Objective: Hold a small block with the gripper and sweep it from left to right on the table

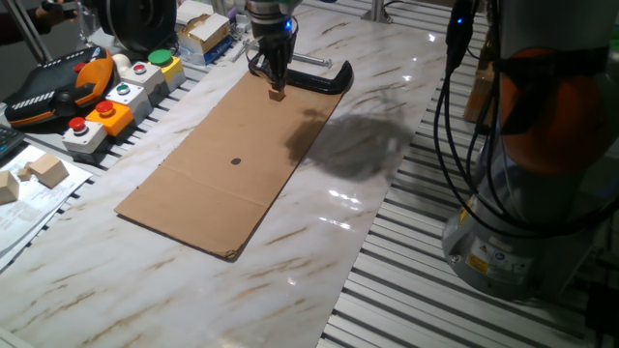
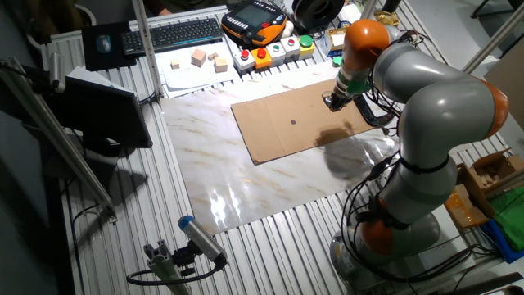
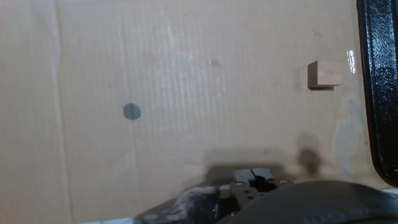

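A black metal C-clamp (image 1: 317,75) lies at the flat brown cardboard sheet's (image 1: 232,159) far edge; the sheet's middle is open.

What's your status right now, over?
Small black two-finger gripper over flat brown cardboard sheet, jaws unclear. Tiny brown wooden cube below its tips. Black C-clamp close beside.

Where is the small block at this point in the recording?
In one fixed view the small block sits below the gripper fingertips, on the far end of the cardboard sheet, just in front of the black C-clamp.
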Controlling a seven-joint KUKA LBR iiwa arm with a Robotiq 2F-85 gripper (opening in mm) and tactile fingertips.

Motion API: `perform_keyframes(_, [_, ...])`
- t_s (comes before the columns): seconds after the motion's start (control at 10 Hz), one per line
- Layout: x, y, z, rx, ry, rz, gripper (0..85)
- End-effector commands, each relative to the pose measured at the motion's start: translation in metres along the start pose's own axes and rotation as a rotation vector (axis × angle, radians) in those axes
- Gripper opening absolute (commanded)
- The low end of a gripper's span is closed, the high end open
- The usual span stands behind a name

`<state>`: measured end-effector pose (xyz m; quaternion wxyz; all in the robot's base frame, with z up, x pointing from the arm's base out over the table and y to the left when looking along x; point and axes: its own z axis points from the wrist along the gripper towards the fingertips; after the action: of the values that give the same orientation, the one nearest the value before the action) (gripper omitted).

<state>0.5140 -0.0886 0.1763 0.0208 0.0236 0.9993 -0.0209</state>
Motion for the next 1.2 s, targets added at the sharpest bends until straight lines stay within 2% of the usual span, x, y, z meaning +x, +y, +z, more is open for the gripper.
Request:
perform_keyframes(0.0, [0.0, 0.0, 0.0, 0.003, -0.002, 0.002, 0.7])
perform_keyframes(0.3, [0.0, 0.0, 0.0, -0.008, -0.006, 0.004, 0.7])
perform_keyframes(0.6, [-0.001, -0.002, -0.002, 0.007, -0.011, -0.011, 0.7])
perform_keyframes(0.9, [-0.011, -0.017, -0.003, -0.003, -0.003, -0.039, 0.7])
perform_keyframes(1.1, [-0.023, -0.032, 0.005, -0.005, -0.001, -0.058, 0.7])
